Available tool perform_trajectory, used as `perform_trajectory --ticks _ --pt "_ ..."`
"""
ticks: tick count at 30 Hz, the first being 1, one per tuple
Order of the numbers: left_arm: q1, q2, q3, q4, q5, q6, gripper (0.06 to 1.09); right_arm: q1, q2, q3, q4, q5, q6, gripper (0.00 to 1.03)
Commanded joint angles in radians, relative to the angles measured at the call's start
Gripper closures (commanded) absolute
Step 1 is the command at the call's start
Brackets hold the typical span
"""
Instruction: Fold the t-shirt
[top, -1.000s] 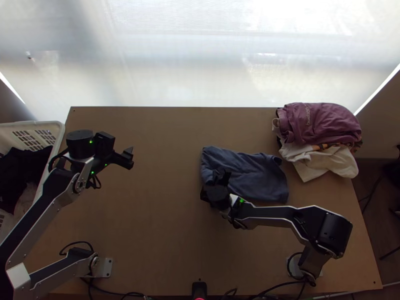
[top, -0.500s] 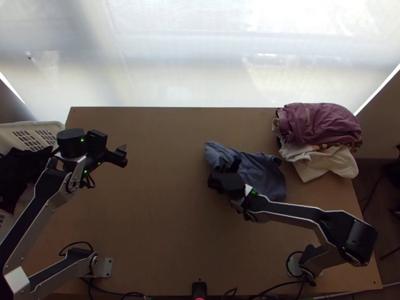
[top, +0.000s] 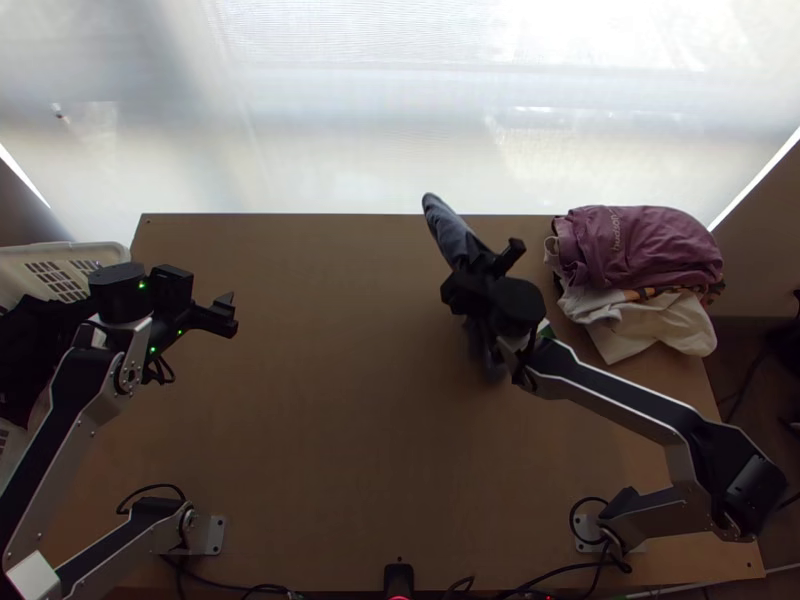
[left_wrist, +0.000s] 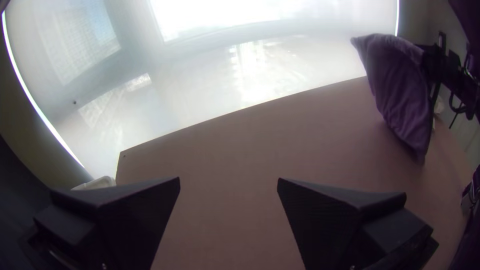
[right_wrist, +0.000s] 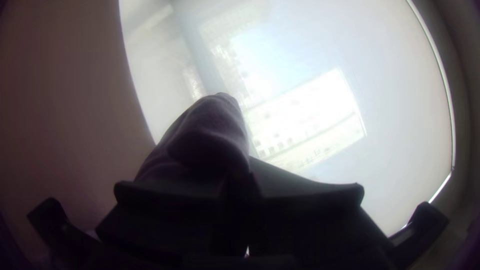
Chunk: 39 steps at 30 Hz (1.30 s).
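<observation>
"Progress?"

"T-shirt (left_wrist: 400, 92) hangs over the table (top: 300, 400), clamped in the right gripper (right_wrist: 242, 190); folding looks largely complete."

"And the left gripper (left_wrist: 228, 185)?"

"Fingers apart, empty. Outstanding, in my judgement: setting it down neatly, likely on the clothes pile (top: 640, 245)."

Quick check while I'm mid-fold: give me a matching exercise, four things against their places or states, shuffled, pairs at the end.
1. left gripper
2. blue-grey t-shirt
3. maroon garment
4. white basket

A. lying over a cream cloth
B. at the table's left side, dark cloth inside
C. open, nothing between its fingers
D. held in the right gripper

Pairs: 1-C, 2-D, 3-A, 4-B
</observation>
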Motion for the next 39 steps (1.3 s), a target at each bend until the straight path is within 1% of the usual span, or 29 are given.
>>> perform_trajectory --ticks 1,5,11,17,28,34,39 --pt "0.042 -0.047 -0.051 -0.011 0.003 0.014 0.14 -0.101 0.069 0.187 0.003 -0.052 -0.012 1.0" --pt "0.069 -0.074 -0.083 -0.019 0.011 0.034 0.14 -0.151 0.126 0.308 -0.003 -0.08 -0.019 1.0" --pt "0.086 -0.112 -0.127 -0.023 0.013 0.034 0.13 -0.23 0.188 0.459 -0.021 -0.115 -0.019 1.0" --pt "0.097 -0.136 -0.149 -0.036 0.013 0.034 0.13 -0.306 0.208 0.531 -0.04 -0.138 -0.033 1.0" --pt "0.098 -0.13 -0.149 -0.034 0.013 0.035 0.13 -0.435 0.208 0.592 -0.067 -0.187 -0.044 1.0" --pt "0.097 -0.118 -0.144 -0.03 0.013 0.034 0.13 -0.506 0.171 0.546 -0.075 -0.195 -0.039 1.0" --pt "0.094 -0.097 -0.137 -0.022 0.013 0.034 0.13 -0.581 0.135 0.489 -0.074 -0.222 -0.027 1.0"
